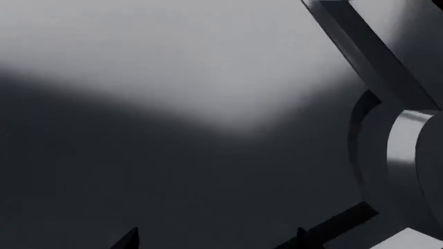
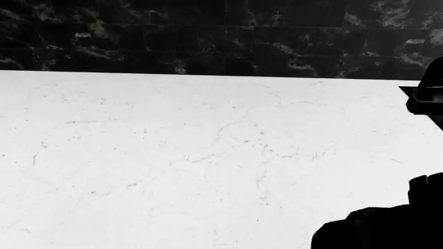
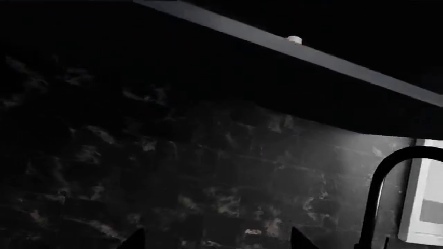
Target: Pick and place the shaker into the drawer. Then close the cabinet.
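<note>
No shaker shows near either hand; right hand [image 3: 215, 239] perhaps parted.

dark flat cabinet front [image 1: 173, 171], close, indistinct

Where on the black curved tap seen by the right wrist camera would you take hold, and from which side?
Probably the straight upright stem of the tap, below the bend, coming in level from the camera's side: the tube is slim, round and vertical, so a grip can close across it.
</note>
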Robot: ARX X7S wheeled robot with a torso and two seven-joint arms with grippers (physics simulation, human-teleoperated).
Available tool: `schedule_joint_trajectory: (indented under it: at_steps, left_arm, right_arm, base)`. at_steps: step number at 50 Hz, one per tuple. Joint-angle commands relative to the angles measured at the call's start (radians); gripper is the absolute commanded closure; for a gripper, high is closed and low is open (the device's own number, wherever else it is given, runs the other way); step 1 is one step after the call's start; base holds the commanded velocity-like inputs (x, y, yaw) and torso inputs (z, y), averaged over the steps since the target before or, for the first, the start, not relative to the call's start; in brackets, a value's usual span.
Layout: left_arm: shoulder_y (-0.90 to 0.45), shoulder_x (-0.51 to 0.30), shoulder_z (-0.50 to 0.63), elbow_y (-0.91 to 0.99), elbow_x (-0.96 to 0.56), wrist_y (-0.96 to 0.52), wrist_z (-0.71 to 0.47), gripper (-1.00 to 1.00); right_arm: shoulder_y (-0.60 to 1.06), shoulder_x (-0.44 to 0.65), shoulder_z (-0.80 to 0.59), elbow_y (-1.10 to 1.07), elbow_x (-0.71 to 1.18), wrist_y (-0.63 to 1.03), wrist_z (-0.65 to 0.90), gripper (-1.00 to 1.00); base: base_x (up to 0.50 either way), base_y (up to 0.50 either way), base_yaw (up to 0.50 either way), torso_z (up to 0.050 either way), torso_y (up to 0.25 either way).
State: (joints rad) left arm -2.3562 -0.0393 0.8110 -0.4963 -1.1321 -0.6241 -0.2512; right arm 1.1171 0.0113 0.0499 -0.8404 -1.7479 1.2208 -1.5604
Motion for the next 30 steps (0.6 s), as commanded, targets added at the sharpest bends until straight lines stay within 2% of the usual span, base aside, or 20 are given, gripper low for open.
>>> schedule_joint_trajectory:
  at_steps: [1, 6, 7, 10, 12, 15, 17, 19, 22, 24, 26, 28, 30]
  left_arm:
    - [0.000, 0.039, 0.262, 0.010, -0.294, 0.162, 0.015, -1.00]
    - [0.000, 0.039, 0.265, -0.007, -0.306, 0.160, -0.001, -1.00]
    - [0.000, 0.039, 0.282, -0.021, -0.323, 0.197, -0.007, -1.00]
    - [0.000, 0.039, 0.352, -0.102, -0.565, 0.302, -0.110, -1.00]
    - [0.003, 0.039, 0.444, -0.109, -0.639, 0.392, -0.188, -1.00]
    - [0.285, -0.411, 0.396, 0.341, -0.589, 0.577, -0.638, -1.00]
    - [0.423, -0.695, 0.399, 0.641, -0.550, 0.625, -0.930, -1.00]
    - [0.527, -0.933, 0.404, 0.941, -0.505, 0.666, -1.027, -1.00]
    - [0.652, -1.205, 0.413, 1.343, -0.430, 0.764, -1.082, -1.00]
    - [0.743, -1.364, 0.448, 1.408, -0.340, 0.852, -1.110, -1.00]
    - [0.811, -1.474, 0.495, 1.433, -0.266, 0.929, -1.114, -1.00]
    - [0.850, -1.531, 0.530, 1.438, -0.209, 0.976, -1.124, -1.00]
    - [0.874, -1.531, 0.553, 1.427, -0.157, 0.993, -1.162, -1.00]
  right_arm:
    - [-0.221, -0.011, 0.223, -0.206, 0.000, -0.106, -0.010, -1.00]
    - [-0.233, -0.011, 0.160, -0.206, -0.037, -0.067, -0.010, -1.00]
    - [-0.234, -0.011, 0.142, -0.205, -0.043, -0.057, -0.010, -1.00]
    - [-0.212, -0.011, 0.078, -0.177, -0.059, -0.028, -0.010, -1.00]
    - [-0.187, -0.011, 0.014, -0.140, -0.073, 0.002, -0.010, -1.00]
    - [-0.136, -0.011, -0.097, -0.067, -0.091, 0.062, -0.010, -1.00]
    - [-0.092, -0.011, -0.171, -0.006, -0.102, 0.110, -0.010, -1.00]
    - [-0.046, -0.011, -0.251, 0.056, -0.109, 0.167, -0.010, -1.00]
    - [-0.005, -0.011, -0.352, 0.123, -0.111, 0.250, -0.010, -1.00]
    - [0.015, -0.009, -0.418, 0.166, -0.106, 0.306, -0.006, -1.00]
    - [0.024, -0.007, -0.468, 0.189, -0.027, 0.344, 0.067, -1.00]
    - [0.016, -0.011, -0.492, 0.199, 0.079, 0.349, 0.147, -1.00]
    - [0.000, -0.011, -0.517, 0.226, 0.114, 0.350, 0.096, -1.00]
  base:
    - [0.00, 0.00, 0.00, 0.000, 0.000]
    - [0.00, 0.00, 0.00, 0.000, 0.000]
    - [0.00, 0.00, 0.00, 0.000, 0.000]
    - [0.00, 0.00, 0.00, 0.000, 0.000]
    - [0.01, 0.00, 0.00, 0.000, 0.000]
    - [0.00, 0.00, 0.00, 0.000, 0.000]
    - [0.00, 0.00, 0.00, 0.000, 0.000]
    - [0.00, 0.00, 0.00, 0.000, 0.000]
    - [0.00, 0.00, 0.00, 0.000, 0.000]
    - [0.00, 0.00, 0.00, 0.000, 0.000]
    - [0.00, 0.00, 0.00, 0.000, 0.000]
    - [0.00, 0.00, 0.00, 0.000, 0.000]
    - [0.00, 0.00, 0.00, 0.000, 0.000]
